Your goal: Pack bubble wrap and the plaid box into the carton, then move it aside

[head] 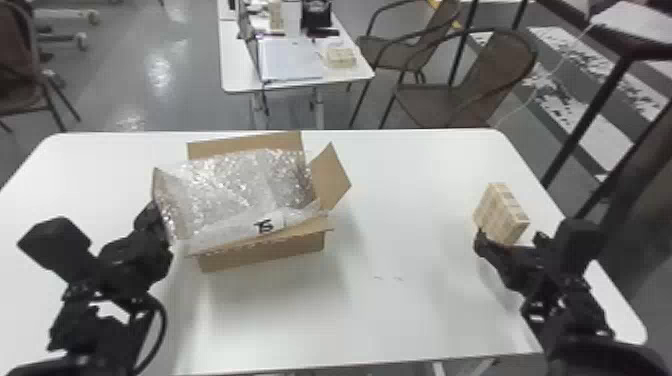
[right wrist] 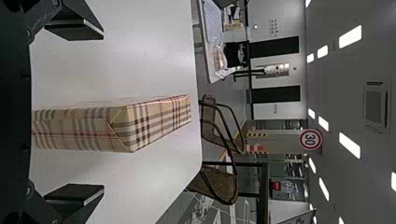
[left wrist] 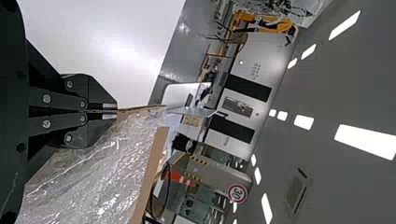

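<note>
Our left gripper (left wrist: 116, 111) pinched the carton (head: 262, 255), probably to steady it; our right gripper (right wrist: 103, 112), spread, flanked the plaid box (right wrist: 154, 119) near the desk's (head: 400, 310) right edge.

The carton (head: 262, 256) stands on the left half of the desk (head: 400, 310), with the bubble wrap (head: 230, 190) in its mouth, seemingly lapping over its left wall. The left claw (head: 156, 216) is at the carton's left side. Well apart, to the carton's right, the plaid box (head: 500, 212) lies near the desk's right edge, between the sides of the right claw (head: 509, 238). Behind the desk stand a table (head: 235, 67) and, to its right, chairs (head: 462, 100).
</note>
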Robot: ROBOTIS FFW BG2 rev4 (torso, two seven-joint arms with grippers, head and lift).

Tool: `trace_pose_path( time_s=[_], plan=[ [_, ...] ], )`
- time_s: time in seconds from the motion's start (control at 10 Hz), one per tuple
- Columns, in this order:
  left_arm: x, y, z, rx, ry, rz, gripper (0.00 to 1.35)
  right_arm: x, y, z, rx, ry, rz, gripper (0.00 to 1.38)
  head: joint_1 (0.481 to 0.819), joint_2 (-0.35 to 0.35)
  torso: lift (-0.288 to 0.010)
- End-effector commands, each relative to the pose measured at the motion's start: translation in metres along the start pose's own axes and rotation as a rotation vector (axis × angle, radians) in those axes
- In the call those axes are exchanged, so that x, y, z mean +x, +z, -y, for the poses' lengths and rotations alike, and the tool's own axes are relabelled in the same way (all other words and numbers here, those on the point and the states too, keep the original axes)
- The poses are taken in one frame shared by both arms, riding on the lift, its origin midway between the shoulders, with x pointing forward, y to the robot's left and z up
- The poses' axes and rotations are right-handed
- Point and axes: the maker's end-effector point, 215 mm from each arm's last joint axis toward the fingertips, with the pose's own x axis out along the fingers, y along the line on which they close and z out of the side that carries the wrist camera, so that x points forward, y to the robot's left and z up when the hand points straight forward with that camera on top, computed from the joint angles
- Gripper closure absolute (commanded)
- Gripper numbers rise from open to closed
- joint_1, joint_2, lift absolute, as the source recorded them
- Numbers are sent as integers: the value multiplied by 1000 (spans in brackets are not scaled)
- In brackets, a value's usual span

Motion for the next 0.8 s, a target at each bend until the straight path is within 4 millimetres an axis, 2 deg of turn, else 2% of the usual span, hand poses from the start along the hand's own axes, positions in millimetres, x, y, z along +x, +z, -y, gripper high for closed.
trace_pose_path(
  time_s=[0.0, 0.2, 0.3, 0.4, 0.5, 0.6, 0.7],
  plan=[
    [0, 0, 0, -2, 2, 1, 1211, 10, 1, -2, 9, 1, -10, 137, 695, -53, -137],
    [0, -2, -1, -1, 4, -5, 1211, 27, 3, 7, 4, 3, -23, 176, 695, -52, -137],
    [0, -1, 0, -2, 0, -3, 1211, 33, 3, 7, 1, 4, -30, 265, 695, -55, -137],
    [0, -2, 0, -3, 2, -4, 1211, 37, 2, 8, 1, 7, -40, 397, 695, -58, -137],
    [0, -2, 1, -3, 1, -4, 1211, 40, 2, 8, 7, 18, -45, 696, 695, -60, -137],
    [0, -1, 0, -3, 2, -4, 1211, 39, 1, 7, 17, 20, -46, 840, 695, -60, -137],
    [0, -1, 0, -3, 2, -4, 1211, 37, 1, 7, 24, 21, -44, 880, 695, -60, -137]
  ],
)
